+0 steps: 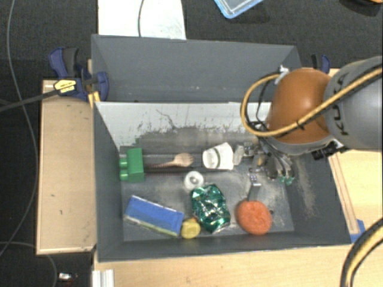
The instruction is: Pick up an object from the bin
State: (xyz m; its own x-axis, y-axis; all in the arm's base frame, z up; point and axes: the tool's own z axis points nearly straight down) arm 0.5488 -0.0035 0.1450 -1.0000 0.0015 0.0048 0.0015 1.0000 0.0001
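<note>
Rightward of pincer [254,185], open bin floor [306,191].

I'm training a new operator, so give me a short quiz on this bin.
1. True or false: the green plastic building block lies at the bin's left side.
2. Which lies nearest the gripper? A) blue rectangular sponge B) orange round fuzzy ball C) green block.
3. What colour is the small lump at the front wall beside the crinkled green foil packet?
Key: 1 true; 2 B; 3 yellow.
</note>
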